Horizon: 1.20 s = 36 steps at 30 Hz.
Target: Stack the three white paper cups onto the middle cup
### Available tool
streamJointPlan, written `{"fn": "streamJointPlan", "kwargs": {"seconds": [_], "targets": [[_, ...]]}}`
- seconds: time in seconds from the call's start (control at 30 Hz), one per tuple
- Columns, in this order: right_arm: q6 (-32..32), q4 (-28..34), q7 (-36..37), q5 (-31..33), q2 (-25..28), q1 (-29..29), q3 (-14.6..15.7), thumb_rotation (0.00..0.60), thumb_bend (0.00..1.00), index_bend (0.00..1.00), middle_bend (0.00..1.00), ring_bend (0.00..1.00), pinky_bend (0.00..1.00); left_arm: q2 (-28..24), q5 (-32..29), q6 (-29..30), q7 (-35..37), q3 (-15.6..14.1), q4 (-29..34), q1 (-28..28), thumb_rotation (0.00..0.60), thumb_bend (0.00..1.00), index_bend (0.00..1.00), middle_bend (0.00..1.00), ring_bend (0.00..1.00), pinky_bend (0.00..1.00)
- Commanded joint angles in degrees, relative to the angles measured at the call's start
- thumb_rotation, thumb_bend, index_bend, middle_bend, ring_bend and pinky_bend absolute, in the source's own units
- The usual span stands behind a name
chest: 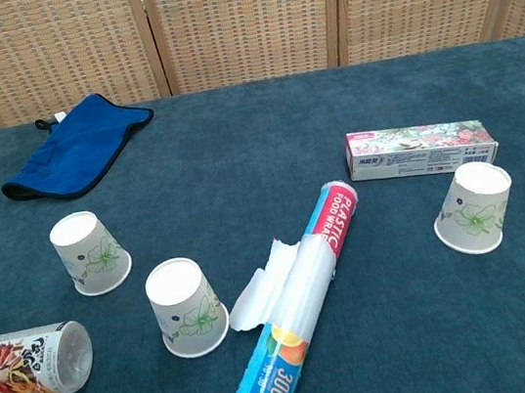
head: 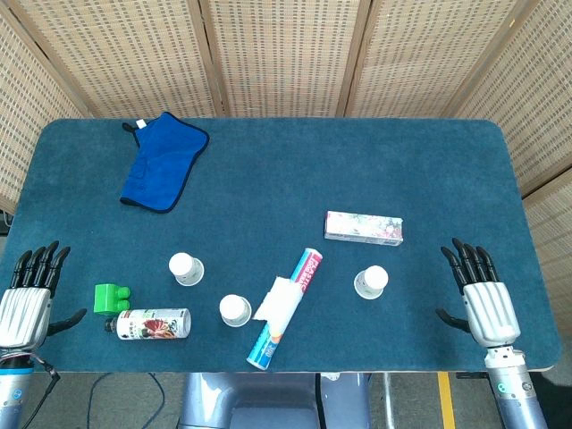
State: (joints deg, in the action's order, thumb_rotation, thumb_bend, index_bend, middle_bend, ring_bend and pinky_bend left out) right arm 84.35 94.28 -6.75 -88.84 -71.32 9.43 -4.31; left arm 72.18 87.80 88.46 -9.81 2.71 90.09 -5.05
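Three white paper cups with a green flower print stand upside down on the blue table (head: 268, 170). The left cup (head: 186, 268) (chest: 90, 253) is nearest my left side. The middle cup (head: 236, 310) (chest: 186, 307) sits close to the front edge. The right cup (head: 371, 281) (chest: 474, 207) stands apart, beyond a roll of plastic wrap. My left hand (head: 29, 295) hovers open above the table's left edge. Above the right edge hovers my right hand (head: 481, 290), open with fingers spread. Neither hand touches a cup, and neither shows in the chest view.
A plastic wrap roll (head: 284, 308) (chest: 298, 300) lies diagonally between the middle and right cups. A flowered box (head: 364, 227) (chest: 420, 147) lies behind the right cup. A lying bottle (head: 152, 323) (chest: 26, 365) and green block (head: 111, 298) are front left. A blue cloth (head: 163, 161) (chest: 74, 157) is back left.
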Motion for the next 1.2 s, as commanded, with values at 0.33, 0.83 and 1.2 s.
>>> {"fn": "streamJointPlan", "kwargs": {"seconds": [0.33, 0.83, 1.2], "targets": [[0.33, 0.11, -0.46, -0.67, -0.5, -0.04, 0.2, 0.6, 0.08, 0.0, 0.0, 0.0, 0.0, 0.18, 0.26, 0.04, 0.54, 0.07, -0.43, -0.15, 0.6, 0.0, 0.0, 0.0, 0.0, 0.0], [-0.24, -0.21, 1.08, 0.14, -0.1, -0.01, -0.02, 0.6, 0.08, 0.0, 0.0, 0.0, 0.0, -0.62, 1.87, -0.79, 2.65, -0.27, 0.84, -1.15, 0.6, 0.01, 0.0, 0.0, 0.0, 0.0], [-0.15, -0.46, 1.84, 0.42, -0.45, -0.07, 0.3, 0.6, 0.08, 0.0, 0.0, 0.0, 0.0, -4.23, -1.42, -12.51, 0.2, 3.92, 4.74, -9.79, 0.6, 0.09, 0.18, 0.0, 0.0, 0.0]]}}
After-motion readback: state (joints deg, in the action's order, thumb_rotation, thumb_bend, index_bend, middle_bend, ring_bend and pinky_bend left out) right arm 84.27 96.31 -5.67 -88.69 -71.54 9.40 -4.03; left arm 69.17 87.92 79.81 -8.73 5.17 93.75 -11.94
